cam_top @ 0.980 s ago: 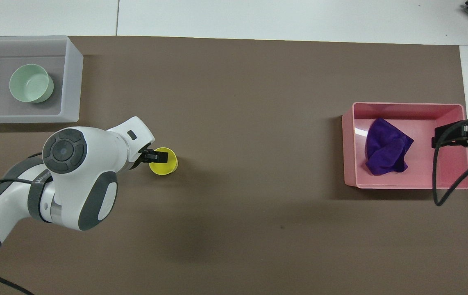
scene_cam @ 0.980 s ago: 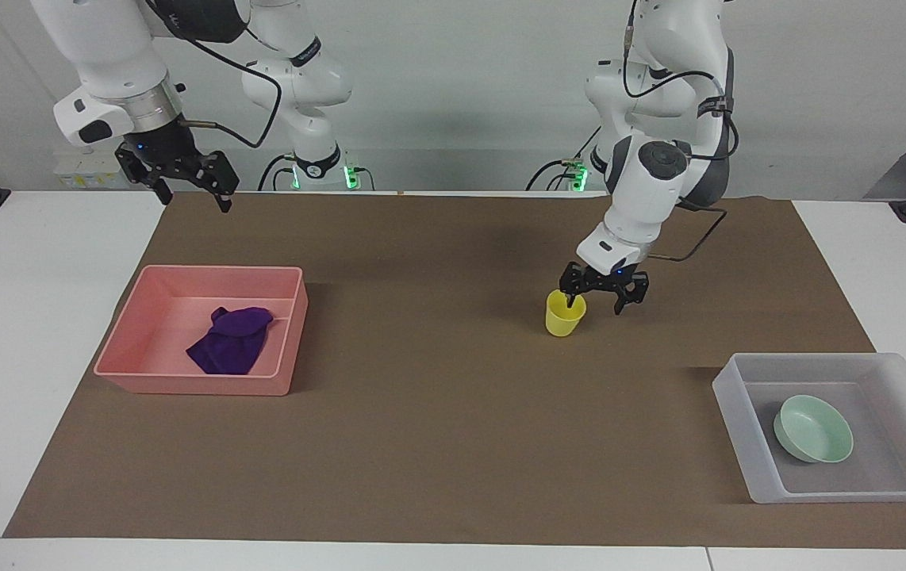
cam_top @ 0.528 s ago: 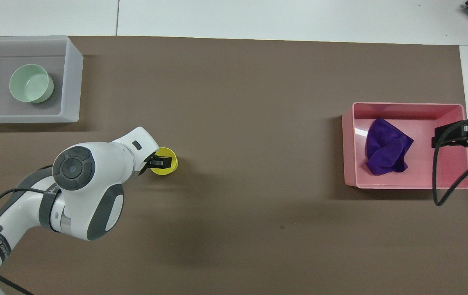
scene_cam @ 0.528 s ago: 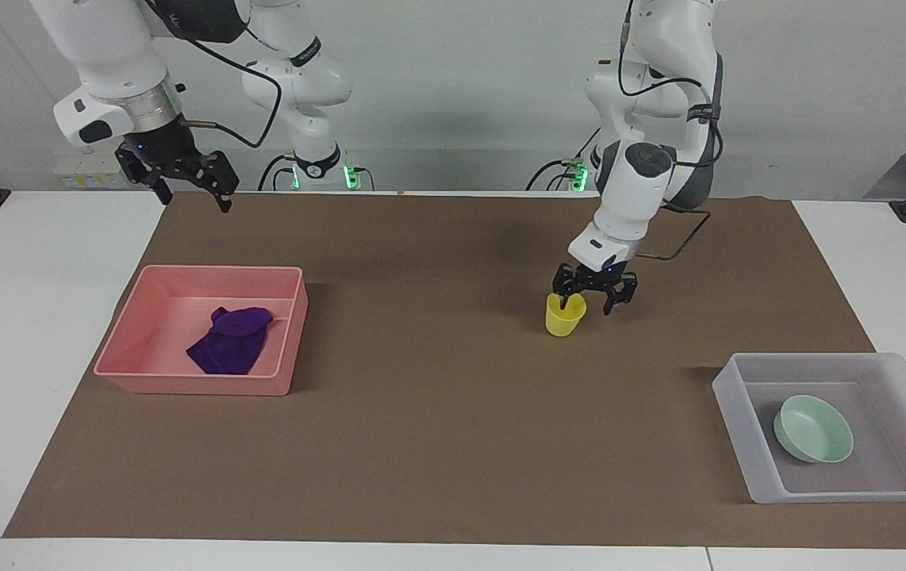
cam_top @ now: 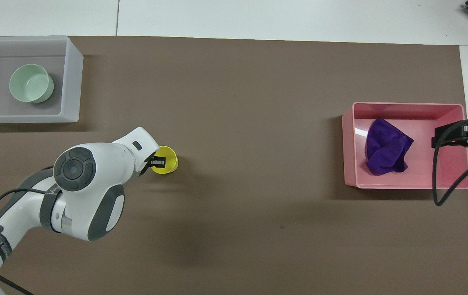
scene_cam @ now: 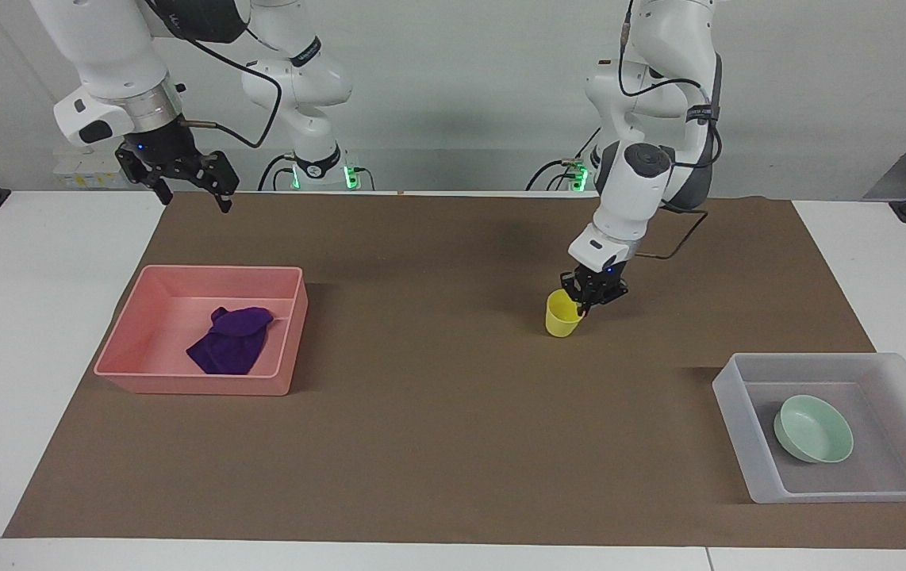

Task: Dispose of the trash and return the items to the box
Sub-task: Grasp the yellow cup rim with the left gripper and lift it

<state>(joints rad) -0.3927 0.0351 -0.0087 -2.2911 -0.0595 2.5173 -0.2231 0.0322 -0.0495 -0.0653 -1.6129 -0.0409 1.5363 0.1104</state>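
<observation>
The yellow cup [scene_cam: 562, 316] [cam_top: 166, 160] stands upright on the brown mat near the middle of the table. My left gripper [scene_cam: 582, 304] [cam_top: 157, 162] is shut on the cup's rim, on the side toward the left arm's end. The mint-green bowl [scene_cam: 812, 429] [cam_top: 31, 83] lies in the translucent box [scene_cam: 739, 396] [cam_top: 70, 82] at the left arm's end. The purple fabric trash [scene_cam: 231, 339] [cam_top: 386, 147] lies in the pink tray [scene_cam: 199, 384] [cam_top: 351, 143]. My right gripper [scene_cam: 190, 190] hangs open in the air over the table's edge at the right arm's end.
A brown mat [scene_cam: 421, 444] covers most of the white table. The pink tray sits at the right arm's end, the box at the left arm's end, farther from the robots than the cup. A cable loops from the right arm [cam_top: 449, 172] over the tray's edge.
My left gripper has closed its fingers onto the yellow cup's rim; a second ago they stood open around it. The right arm has not moved.
</observation>
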